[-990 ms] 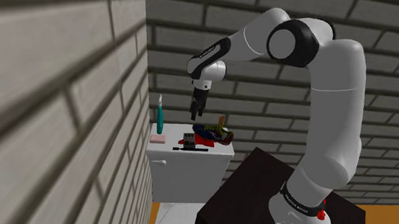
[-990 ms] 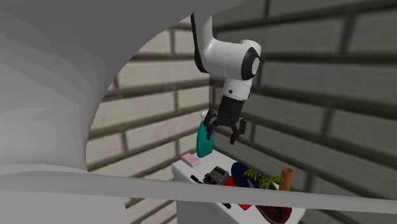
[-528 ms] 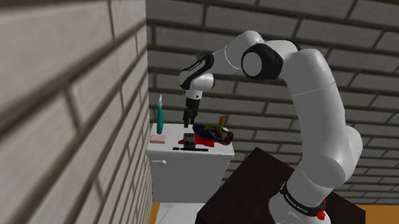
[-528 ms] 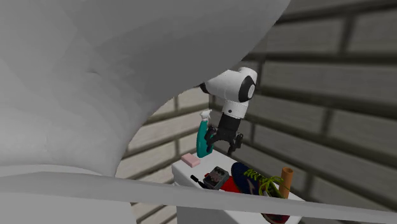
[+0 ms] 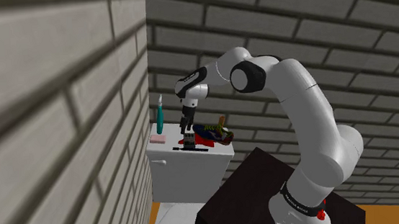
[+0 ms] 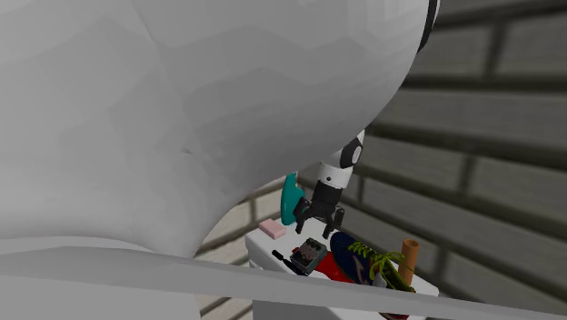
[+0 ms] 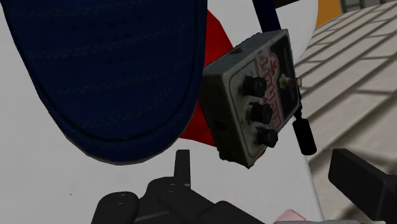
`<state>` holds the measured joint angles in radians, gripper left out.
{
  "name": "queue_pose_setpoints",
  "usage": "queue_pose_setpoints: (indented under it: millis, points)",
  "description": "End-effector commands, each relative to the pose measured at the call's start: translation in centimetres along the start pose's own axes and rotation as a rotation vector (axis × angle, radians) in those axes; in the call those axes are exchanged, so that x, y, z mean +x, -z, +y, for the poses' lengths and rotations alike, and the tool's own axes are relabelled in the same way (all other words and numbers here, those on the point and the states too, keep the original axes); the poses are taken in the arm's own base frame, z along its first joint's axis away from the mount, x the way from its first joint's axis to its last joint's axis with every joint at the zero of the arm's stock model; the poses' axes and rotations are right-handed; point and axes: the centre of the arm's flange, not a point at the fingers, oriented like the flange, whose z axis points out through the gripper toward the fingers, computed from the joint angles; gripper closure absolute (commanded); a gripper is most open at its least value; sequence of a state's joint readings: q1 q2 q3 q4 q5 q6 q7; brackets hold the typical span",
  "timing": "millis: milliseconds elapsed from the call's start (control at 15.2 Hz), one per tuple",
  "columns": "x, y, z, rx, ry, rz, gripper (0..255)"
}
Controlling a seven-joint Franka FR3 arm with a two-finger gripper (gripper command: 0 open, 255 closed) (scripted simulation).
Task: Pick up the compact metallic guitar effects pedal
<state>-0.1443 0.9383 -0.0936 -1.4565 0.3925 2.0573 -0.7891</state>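
Wrist view, reaching step: claw (image 7: 273,178) spread wide, hanging just over grey pedal (image 7: 251,108), just beside blue shoe (image 7: 114,70). From second exterior view, at shoe's 9 o'clock. Next: drop down, straddle pedal, squeeze.

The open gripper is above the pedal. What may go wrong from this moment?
1. The grey metal pedal with black knobs lies close beside the dark blue and red shoe; a finger of the open black gripper may land on the shoe.
2. The pedal seems near the edge of the white surface; a push may slide it off.
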Motion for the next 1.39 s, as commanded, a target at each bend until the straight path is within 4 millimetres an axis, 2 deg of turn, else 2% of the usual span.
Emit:
queue_pose_setpoints:
  millis: [0,198,264,858,1320]
  points:
    - [0.1,-1.0,0.2,0.0,0.0,0.0,0]
    - [0.2,-1.7,0.6,0.0,0.0,0.0,0]
    - [0.1,-1.7,0.6,0.0,0.0,0.0,255]
    - [0.2,-1.7,0.6,0.0,0.0,0.0,255]
    - [-0.2,1.7,-0.8,0.0,0.0,0.0,255]
